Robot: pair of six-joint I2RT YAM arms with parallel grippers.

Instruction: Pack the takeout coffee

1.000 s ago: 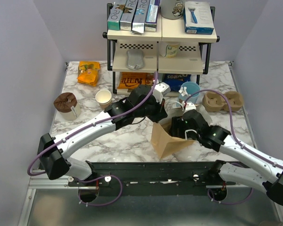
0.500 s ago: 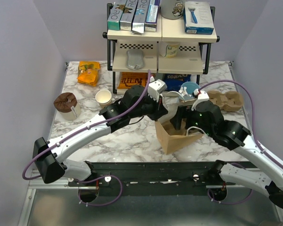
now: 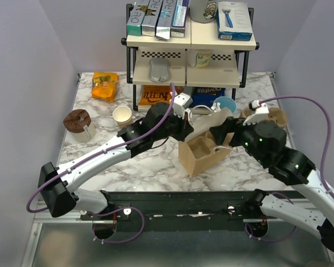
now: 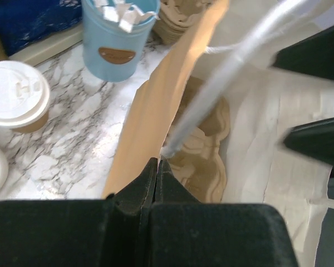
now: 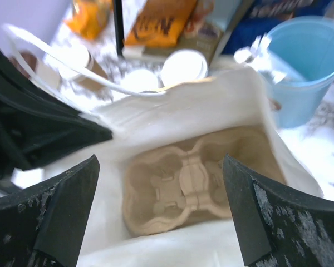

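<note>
Top view: left claw (image 3: pixel 185 118) clenched on the rim of the brown paper bag (image 3: pixel 203 157). Right claw (image 3: pixel 221 133) spread wide, empty, over the bag mouth.
Left wrist: takeout coffee (image 4: pixel 15 100) upright on counter (image 4: pixel 72 139), outside the bag, near light-blue cup (image 4: pixel 119 33).
Right wrist: cup carrier (image 5: pixel 183 183) lies in the bag bottom.
Judgement: coffee probably light, paper wall crushable, lid could pop. Grip mid-body below the lid, keep upright.

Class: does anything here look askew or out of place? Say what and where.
The brown paper bag in the middle leans askew, not upright, its wall pinched by the left fingers; a pulp cup carrier lies inside.
</note>
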